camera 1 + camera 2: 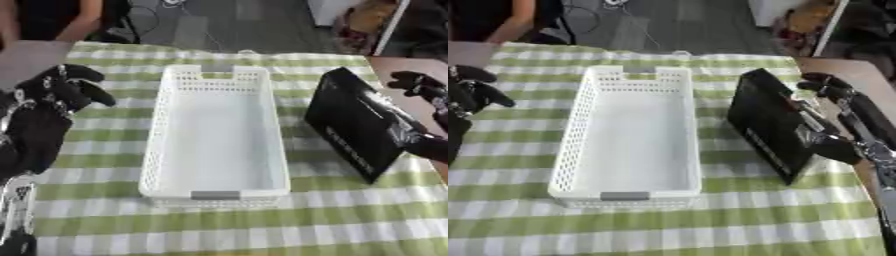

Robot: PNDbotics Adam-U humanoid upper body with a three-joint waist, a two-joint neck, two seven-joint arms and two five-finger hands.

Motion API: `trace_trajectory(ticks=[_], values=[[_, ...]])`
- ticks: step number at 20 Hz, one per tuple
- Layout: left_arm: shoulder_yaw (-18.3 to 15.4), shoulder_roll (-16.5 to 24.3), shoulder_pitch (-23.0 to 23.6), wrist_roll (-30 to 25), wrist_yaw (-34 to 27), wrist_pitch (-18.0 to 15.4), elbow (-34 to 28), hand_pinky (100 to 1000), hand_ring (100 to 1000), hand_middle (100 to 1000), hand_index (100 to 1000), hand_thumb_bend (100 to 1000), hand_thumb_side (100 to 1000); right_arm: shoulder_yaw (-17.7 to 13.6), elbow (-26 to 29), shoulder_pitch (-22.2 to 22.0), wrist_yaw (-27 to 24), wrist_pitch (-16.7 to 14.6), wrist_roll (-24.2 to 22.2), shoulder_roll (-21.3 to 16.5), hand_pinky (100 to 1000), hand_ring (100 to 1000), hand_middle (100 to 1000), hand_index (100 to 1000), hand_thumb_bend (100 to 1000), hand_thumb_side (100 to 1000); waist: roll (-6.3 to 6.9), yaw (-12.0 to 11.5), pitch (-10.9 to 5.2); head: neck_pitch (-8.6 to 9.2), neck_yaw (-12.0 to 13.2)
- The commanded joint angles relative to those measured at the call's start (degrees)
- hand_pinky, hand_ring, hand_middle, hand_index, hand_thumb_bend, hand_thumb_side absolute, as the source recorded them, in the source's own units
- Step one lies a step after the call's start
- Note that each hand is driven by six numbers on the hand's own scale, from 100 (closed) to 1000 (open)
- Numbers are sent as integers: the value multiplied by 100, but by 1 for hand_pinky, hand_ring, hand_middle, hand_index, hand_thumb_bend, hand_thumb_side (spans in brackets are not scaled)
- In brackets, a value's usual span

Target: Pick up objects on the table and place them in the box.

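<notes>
A flat black package (765, 119) with pale print along one side stands tilted on its lower edge on the checked cloth, just right of the white perforated box (156, 131). My right hand (857, 116) is open at its right side, fingers clear of the top corner and thumb against the lower part. Nothing lies in the box that I can see. My left hand (51, 96) hangs at the left of the box with loosely bent fingers, holding nothing.
The green and white checked cloth (219, 225) covers the table. Its right edge gives way to a brown surface (859, 70) behind my right hand. A person's arm (77, 22) shows at the far left corner, touching nothing.
</notes>
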State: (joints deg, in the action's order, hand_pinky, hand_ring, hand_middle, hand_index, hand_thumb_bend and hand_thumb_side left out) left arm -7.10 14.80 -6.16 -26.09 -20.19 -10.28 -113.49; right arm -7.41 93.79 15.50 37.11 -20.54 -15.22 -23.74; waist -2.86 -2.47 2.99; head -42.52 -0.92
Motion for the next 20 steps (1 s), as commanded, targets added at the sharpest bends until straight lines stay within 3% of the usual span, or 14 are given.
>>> trace_trajectory(ticks=[1, 20], values=[[3, 58, -39, 4, -10, 9, -111, 649, 584, 696, 559, 1000, 909, -77, 9, 94, 41, -9, 42, -180, 794, 930, 907, 877, 195, 504, 17, 6, -66, 52, 43], [2, 58, -45, 11, -15, 5, -111, 649, 583, 696, 559, 1000, 914, -124, -404, 73, 116, -59, 31, -178, 807, 943, 910, 891, 179, 512, 21, 3, -64, 58, 47]])
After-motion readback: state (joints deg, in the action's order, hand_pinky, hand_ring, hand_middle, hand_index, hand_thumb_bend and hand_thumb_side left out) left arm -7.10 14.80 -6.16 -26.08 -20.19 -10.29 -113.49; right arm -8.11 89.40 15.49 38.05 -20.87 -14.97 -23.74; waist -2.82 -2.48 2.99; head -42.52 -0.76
